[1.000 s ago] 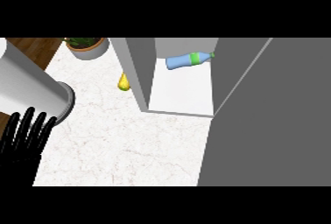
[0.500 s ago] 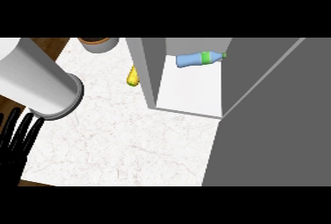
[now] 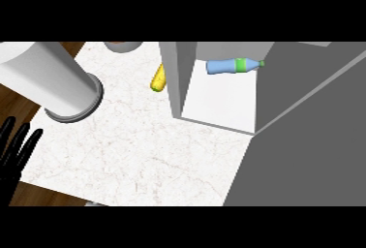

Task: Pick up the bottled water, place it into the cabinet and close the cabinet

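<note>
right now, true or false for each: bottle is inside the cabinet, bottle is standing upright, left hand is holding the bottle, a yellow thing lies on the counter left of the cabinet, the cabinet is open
1. The bottled water is inside the cabinet: true.
2. The bottled water stands upright: false, it lies on its side, green cap end pointing right.
3. The left hand holds the bottled water: false, it shows at the view's left edge, fingers straight, holding nothing.
4. A yellow object lies on the counter left of the cabinet: true.
5. The cabinet is open: true, its inside shows.
</note>
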Controlling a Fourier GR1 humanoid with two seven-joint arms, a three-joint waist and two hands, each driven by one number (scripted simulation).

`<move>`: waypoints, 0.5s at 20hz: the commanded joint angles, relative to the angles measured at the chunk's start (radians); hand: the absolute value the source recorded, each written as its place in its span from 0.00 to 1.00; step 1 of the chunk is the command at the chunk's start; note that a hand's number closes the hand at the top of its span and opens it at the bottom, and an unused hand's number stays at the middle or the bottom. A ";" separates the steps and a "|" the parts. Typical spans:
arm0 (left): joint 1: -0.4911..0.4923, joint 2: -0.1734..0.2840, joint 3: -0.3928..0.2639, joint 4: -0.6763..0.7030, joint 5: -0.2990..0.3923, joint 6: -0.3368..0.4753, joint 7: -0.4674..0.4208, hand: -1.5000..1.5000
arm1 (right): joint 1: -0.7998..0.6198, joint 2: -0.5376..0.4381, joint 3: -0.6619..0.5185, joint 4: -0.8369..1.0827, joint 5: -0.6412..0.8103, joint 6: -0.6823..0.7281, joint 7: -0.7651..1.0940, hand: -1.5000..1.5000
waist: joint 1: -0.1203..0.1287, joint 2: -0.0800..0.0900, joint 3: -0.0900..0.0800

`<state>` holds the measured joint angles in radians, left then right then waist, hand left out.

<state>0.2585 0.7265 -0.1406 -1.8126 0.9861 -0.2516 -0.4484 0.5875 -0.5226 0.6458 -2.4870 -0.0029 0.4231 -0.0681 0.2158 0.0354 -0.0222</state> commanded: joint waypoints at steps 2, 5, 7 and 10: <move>-0.011 0.021 0.013 0.006 0.002 -0.020 0.009 0.00 | -0.138 -0.021 0.093 -0.039 0.051 0.074 0.099 0.00 | 0.040 0.001 -0.006; -0.007 0.012 0.004 0.002 0.007 -0.020 0.010 0.00 | -0.178 -0.011 0.092 -0.042 0.034 0.069 0.113 1.00 | 0.030 -0.004 -0.005; -0.007 0.031 0.021 0.015 0.018 -0.036 0.016 0.00 | -0.192 -0.007 0.089 -0.033 0.024 0.064 0.124 1.00 | 0.030 -0.004 -0.007; -0.020 0.032 0.031 0.030 0.021 -0.036 0.015 0.00 | -0.215 -0.015 0.091 -0.029 0.017 0.075 0.145 1.00 | 0.015 -0.001 -0.009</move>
<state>0.2477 0.7516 -0.1209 -1.7963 1.0013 -0.2816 -0.4355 0.4420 -0.5649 0.6326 -2.4851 -0.0135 0.4828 -0.0226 0.2372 0.0309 -0.0280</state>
